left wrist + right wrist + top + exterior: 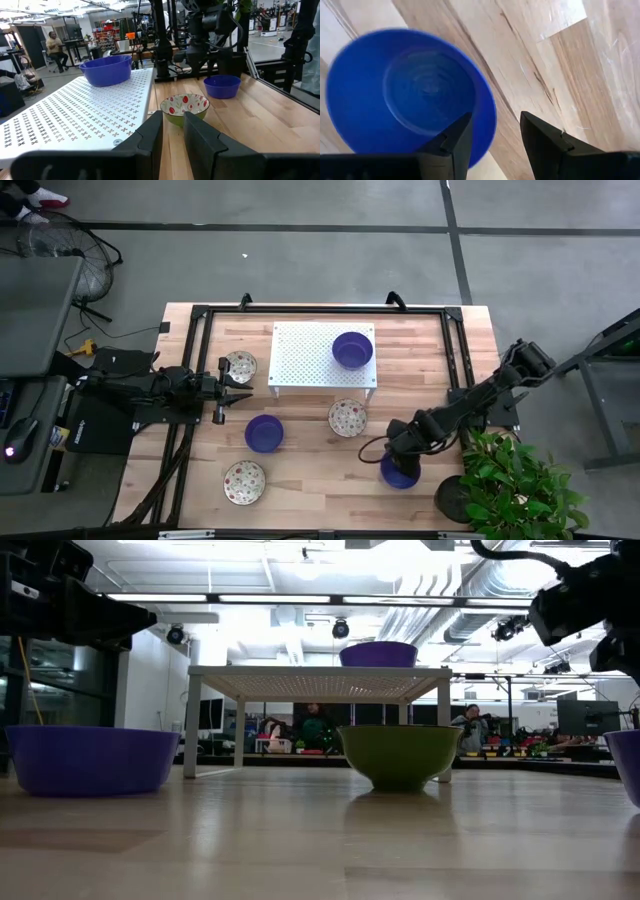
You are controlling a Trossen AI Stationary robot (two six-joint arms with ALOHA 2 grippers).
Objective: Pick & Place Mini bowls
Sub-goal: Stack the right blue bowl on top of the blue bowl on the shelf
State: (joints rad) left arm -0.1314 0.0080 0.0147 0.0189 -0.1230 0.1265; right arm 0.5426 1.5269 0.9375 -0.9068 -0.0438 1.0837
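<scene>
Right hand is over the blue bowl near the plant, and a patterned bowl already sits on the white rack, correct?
Not quite. The high view shows a blue bowl on the rack, not a patterned one. The right hand is indeed over the blue bowl near the plant.

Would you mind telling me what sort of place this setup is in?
Probably a robotics lab or workshop. The wooden table sits in a black frame on a concrete floor. Exposed ceiling ducts run above, and people sit at cluttered workbenches in the room beyond.
</scene>
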